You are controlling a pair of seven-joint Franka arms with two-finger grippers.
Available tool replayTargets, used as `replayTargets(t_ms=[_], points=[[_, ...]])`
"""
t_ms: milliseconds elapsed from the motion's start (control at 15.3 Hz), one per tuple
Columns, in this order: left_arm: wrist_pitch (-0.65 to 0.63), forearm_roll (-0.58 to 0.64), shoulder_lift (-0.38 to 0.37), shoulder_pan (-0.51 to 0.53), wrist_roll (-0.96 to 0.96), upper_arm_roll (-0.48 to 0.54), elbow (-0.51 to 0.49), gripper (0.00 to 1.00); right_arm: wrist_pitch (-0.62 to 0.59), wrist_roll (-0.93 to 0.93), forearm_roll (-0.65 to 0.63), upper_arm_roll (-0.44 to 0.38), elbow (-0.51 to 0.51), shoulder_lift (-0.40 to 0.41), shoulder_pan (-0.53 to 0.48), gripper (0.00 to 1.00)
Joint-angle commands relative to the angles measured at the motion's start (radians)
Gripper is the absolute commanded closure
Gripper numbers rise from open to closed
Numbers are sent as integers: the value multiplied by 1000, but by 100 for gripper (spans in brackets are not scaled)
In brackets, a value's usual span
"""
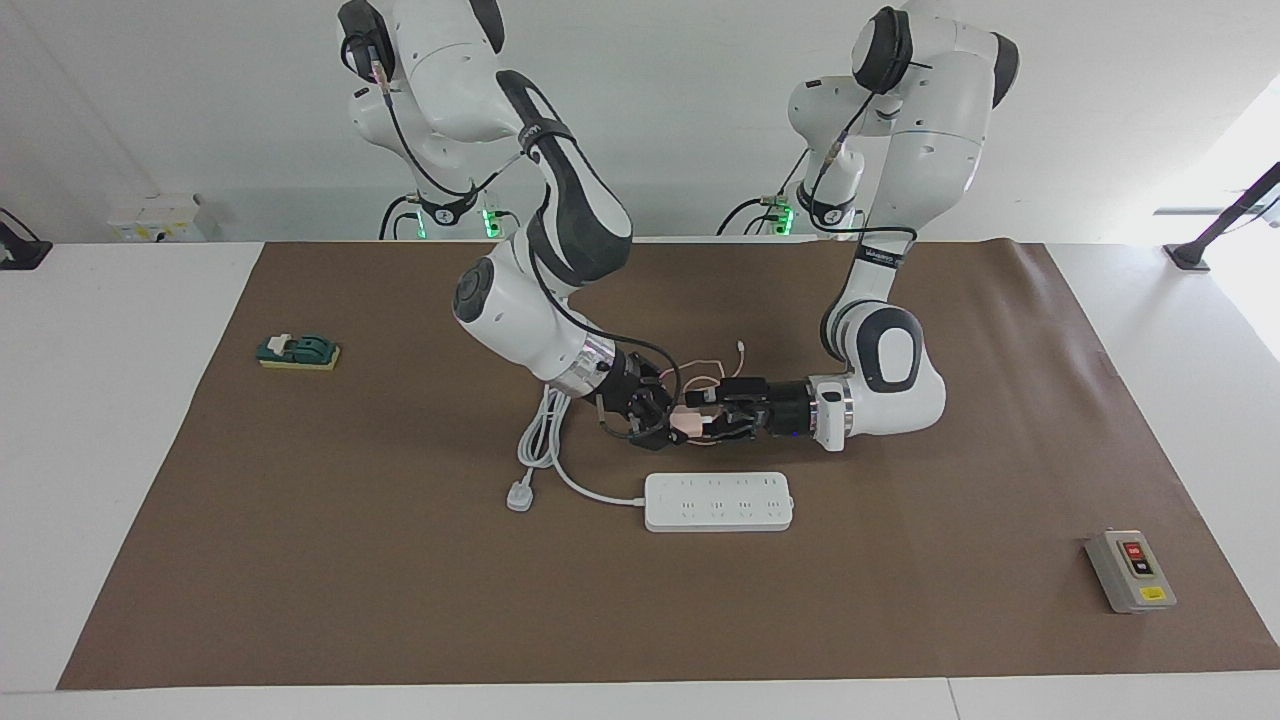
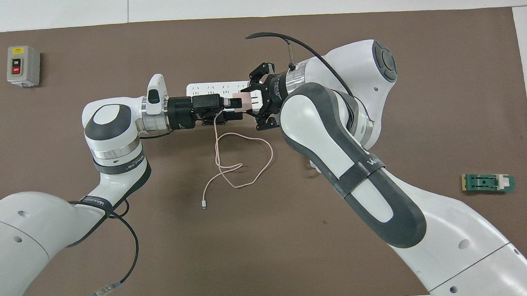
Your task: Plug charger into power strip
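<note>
Right hand (image 1: 672, 420) grips charger (image 1: 688, 420) (left hand (image 1: 708, 420) open)

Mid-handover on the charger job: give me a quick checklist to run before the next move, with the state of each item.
1. Right pincer shut on the charger: ok.
2. Left pincer open around the charger, ready to take it: ok.
3. Charger up in the air, not yet plugged in: ok.
4. Power strip flat on the mat, sockets up, nothing on it: ok.
5. Pink cable trails loose on the mat, nearer to the robots than the power strip, off its sockets: ok.
6. Charger's prongs turned toward the sockets: not yet.
</note>
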Motion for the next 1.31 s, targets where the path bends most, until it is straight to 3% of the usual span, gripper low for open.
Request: replayTargets(t_ms=[0, 589, 654, 916, 981, 1047, 1178, 1243], points=[[7, -12, 19, 8, 7, -8, 24, 0, 8, 14, 26, -3, 22, 14, 2, 100], [6, -13, 42, 12, 31, -13, 38, 0, 8, 14, 27, -3, 22, 14, 1, 100], [6, -13, 41, 13, 31, -14, 38, 4, 9, 14, 27, -3, 22, 14, 1, 100], [-3, -15, 32, 22, -4, -16, 38, 38, 9, 14, 27, -3, 22, 14, -1, 100], [-6, -15, 30, 25, -7, -16, 38, 42, 11, 14, 27, -3, 22, 14, -1, 100], [-9, -13, 30, 25, -7, -16, 38, 53, 11, 14, 27, -3, 22, 14, -1, 100], [-23, -15, 22, 35, -3, -16, 38, 97, 13, 14, 27, -3, 22, 14, -1, 100], [-22, -13, 16, 36, -3, -16, 38, 100, 13, 14, 27, -3, 22, 14, -1, 100]])
